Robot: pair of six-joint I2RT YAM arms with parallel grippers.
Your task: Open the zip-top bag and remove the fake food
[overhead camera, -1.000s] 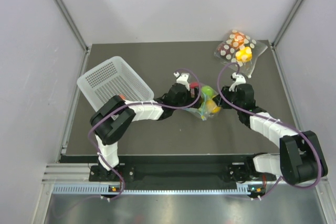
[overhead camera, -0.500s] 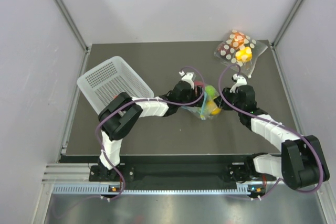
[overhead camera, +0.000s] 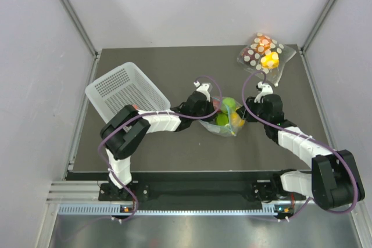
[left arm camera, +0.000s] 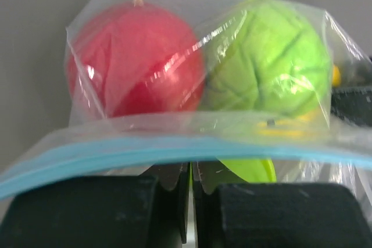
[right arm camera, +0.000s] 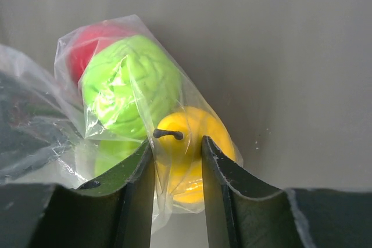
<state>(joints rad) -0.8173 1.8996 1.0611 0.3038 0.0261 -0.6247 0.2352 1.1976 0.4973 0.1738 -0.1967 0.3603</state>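
Dark tabletop (overhead camera: pixel 174 149), pale grey walls (overhead camera: pixel 192 4), metal corner posts (overhead camera: pixel 70 10), soft even light.

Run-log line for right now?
left claw: shut on clear teal-zipped plastic bag at mouth | right claw: gripping bag around yellow plastic fruit | removal: begun

The zip-top bag (overhead camera: pixel 224 119) lies mid-counter (overhead camera: pixel 174 150), hemmed in by the left pincer (overhead camera: pixel 204 108) on one side and the right pincer (overhead camera: pixel 243 114) on the other, so only its far and near sides are open. The white basket (overhead camera: pixel 125 91) blocks the far left and the polka-dot bag (overhead camera: pixel 264 53) fills the far-right corner. Bare counter runs between them and along the near edge.
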